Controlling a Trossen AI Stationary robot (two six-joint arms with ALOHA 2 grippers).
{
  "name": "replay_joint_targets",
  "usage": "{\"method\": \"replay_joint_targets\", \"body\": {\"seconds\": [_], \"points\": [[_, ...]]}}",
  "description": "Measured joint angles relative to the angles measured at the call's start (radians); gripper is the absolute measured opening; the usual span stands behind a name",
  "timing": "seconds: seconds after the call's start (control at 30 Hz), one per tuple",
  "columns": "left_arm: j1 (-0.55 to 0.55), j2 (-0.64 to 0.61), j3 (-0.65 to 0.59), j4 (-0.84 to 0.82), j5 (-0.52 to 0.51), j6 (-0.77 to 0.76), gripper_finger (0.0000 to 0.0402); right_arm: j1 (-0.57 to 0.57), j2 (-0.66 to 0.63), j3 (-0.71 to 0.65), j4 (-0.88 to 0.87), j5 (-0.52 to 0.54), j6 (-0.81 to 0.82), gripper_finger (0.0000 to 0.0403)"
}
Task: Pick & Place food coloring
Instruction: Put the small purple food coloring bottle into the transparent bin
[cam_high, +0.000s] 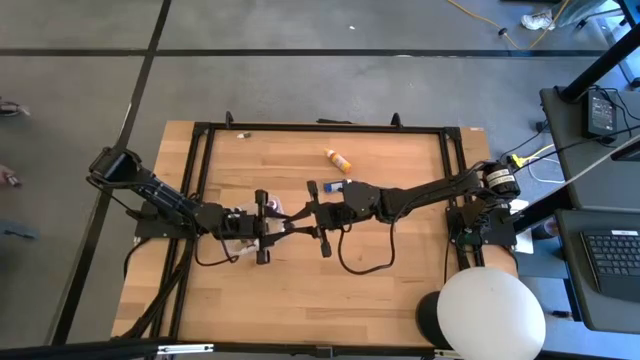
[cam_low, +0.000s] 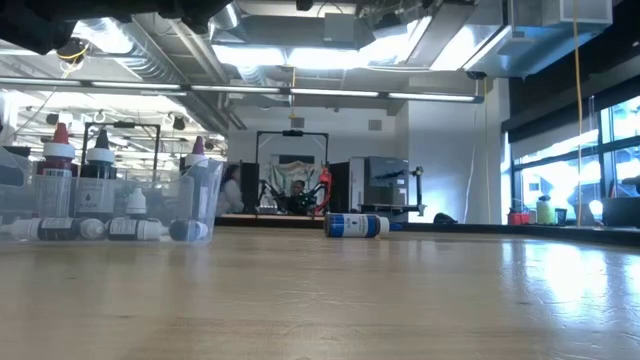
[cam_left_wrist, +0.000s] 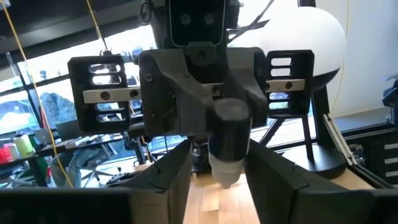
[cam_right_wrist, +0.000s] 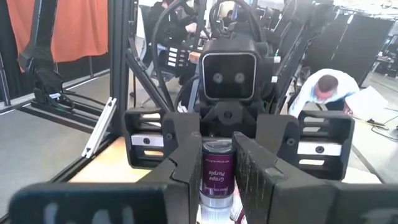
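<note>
A dark food coloring bottle (cam_right_wrist: 217, 171) with a purple label hangs in mid-air over the table's middle, with my right gripper (cam_right_wrist: 217, 183) shut on it. My left gripper (cam_left_wrist: 219, 186) faces it from the table's left, open. Its fingers stand on either side of the bottle's free end (cam_left_wrist: 229, 134), and a gap shows on one side. In the high view the two grippers (cam_high: 283, 222) (cam_high: 304, 214) meet nose to nose. A clear tray (cam_low: 195, 195) holding several small bottles stands below my left gripper. A blue bottle (cam_high: 336, 186) and an orange-yellow one (cam_high: 337, 158) lie on the table. My right gripper pinches the bottle's labelled body (cam_right_wrist: 217, 163) between its two fingers (cam_right_wrist: 184, 171). The fingers come level from the table's right side. The bottle is lifted clear of the table, and its free end reaches between my left gripper's fingers.
A black frame (cam_high: 200, 150) runs around the wooden table top. A white round lamp (cam_high: 490, 312) stands at the near right corner. People sit in the room beyond the table. Bare wood lies along the near edge (cam_high: 320, 300).
</note>
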Motion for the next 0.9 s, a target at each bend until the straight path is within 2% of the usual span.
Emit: {"method": "replay_joint_targets", "body": {"seconds": [0.27,0.47,0.57,0.77,0.9], "points": [[0.0,0.0,0.0,-0.007,-0.004,0.015,0.0079,-0.001,0.0,0.0,-0.001,0.003,0.0,0.0085],[0.0,0.001,0.0,-0.036,-0.008,0.016,0.0075,-0.003,-0.001,0.002,-0.049,0.002,-0.025,0.009],[0.0,0.001,0.0,-0.037,-0.022,0.016,0.0086,-0.004,-0.002,0.002,-0.058,0.002,-0.023,0.0117],[-0.002,0.0,0.0,-0.06,-0.062,0.017,0.008,-0.003,-0.026,0.012,-0.082,0.002,-0.023,0.0201],[-0.003,0.0,0.0,-0.1,-0.109,0.008,0.0077,-0.003,-0.09,0.013,-0.234,-0.001,-0.021,0.0236]]}}
